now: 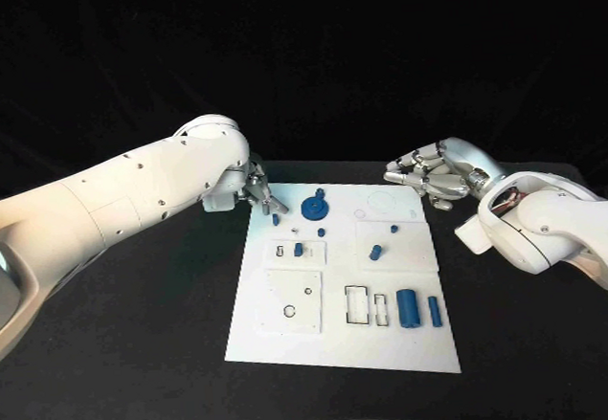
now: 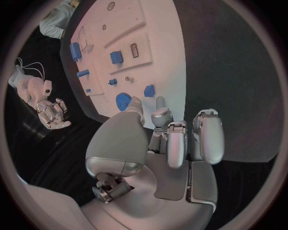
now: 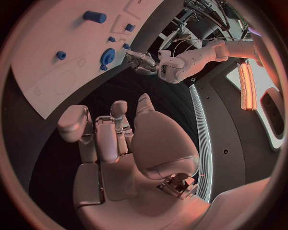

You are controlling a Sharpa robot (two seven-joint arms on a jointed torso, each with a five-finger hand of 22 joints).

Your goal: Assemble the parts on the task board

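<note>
Parts lie scattered on the board (image 1: 343, 347), the white plate at the middle of the black table (image 1: 149, 392). Taking the board's centre as the clock, the blue gear (image 1: 315, 207) sits near 11 o'clock at the far edge, a small blue peg (image 1: 277, 218) at about 10 o'clock near the far left corner, a short blue piece (image 1: 375, 253) close to the centre, and two upright-lying cylinders (image 1: 410, 308) at about 4 o'clock, their long axes running from 12 to 6.

The left hand (image 1: 252, 188) hangs over the far left corner, its fingertips pointing toward the peg and gear; from that hand the peg lies just beside the fingertips, toward 5 o'clock, and the gear a little farther, toward 4 o'clock. In the left wrist view the fingers (image 2: 180, 139) are extended side by side with nothing between them, so I read this hand as empty and closed, the gear (image 2: 122, 101) just beyond the thumb.

The right hand (image 1: 433, 171) hovers off the far right corner, past the board's edge, fingers curled inward and holding nothing that I can see.

My judgement: the left hand is much the nearer to peg and gear, and a short reach down toward 5 o'clock would meet the peg first.
</note>
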